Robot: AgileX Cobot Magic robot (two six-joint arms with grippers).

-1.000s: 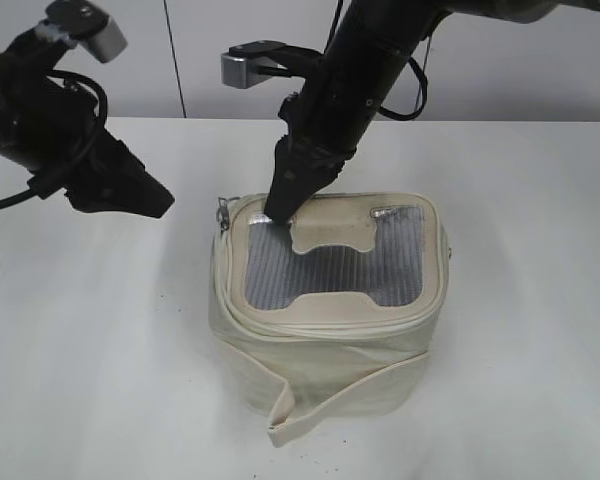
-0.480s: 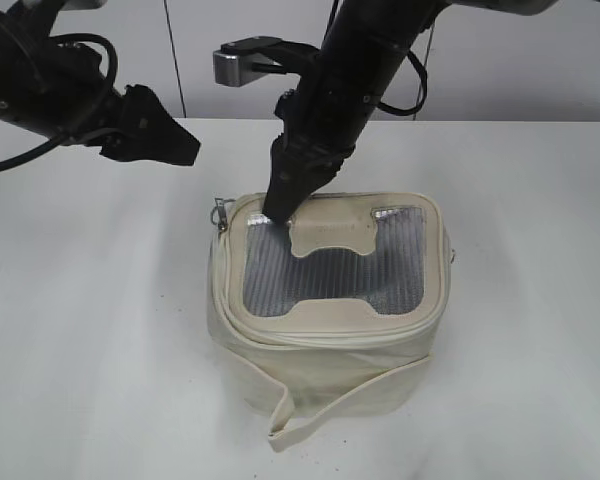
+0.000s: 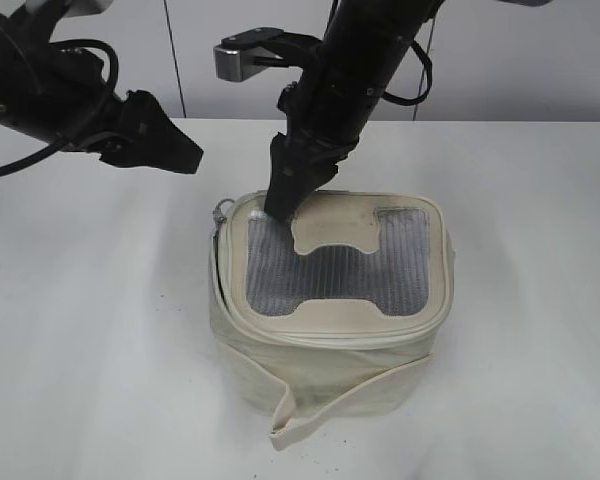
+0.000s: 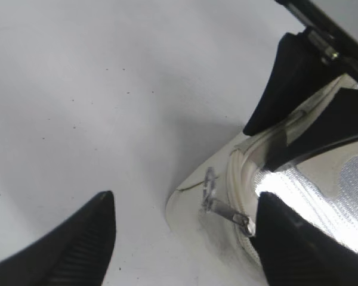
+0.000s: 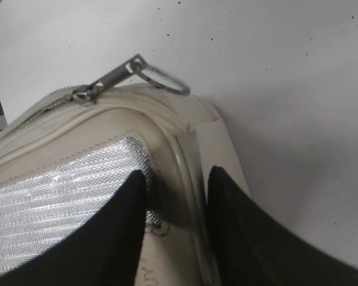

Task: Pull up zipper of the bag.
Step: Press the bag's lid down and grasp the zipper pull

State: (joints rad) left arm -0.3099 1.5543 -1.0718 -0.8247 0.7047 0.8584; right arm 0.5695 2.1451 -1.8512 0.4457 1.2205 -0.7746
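Standing on the white table [image 3: 80, 330], the bag [image 3: 325, 365] has its loose strap [image 3: 310, 415] hanging down the nearest wall. Bag position unchanged from 0.5 s ago. On the lid, the grey mesh window [image 3: 325, 272] faces up. The zipper [image 3: 320, 335] track circles the lid rim; its silver pull with ring [image 3: 220, 212] sticks out at the bag's far-left corner, free of both grippers. Right gripper [image 3: 283, 205] remains pressed on the lid's far-left corner, fingers slightly apart with the bag's rim between them. Left gripper [image 3: 185, 155] hangs beyond and left of the bag, jaws spread, empty; it has barely shifted since 0.5 s ago.
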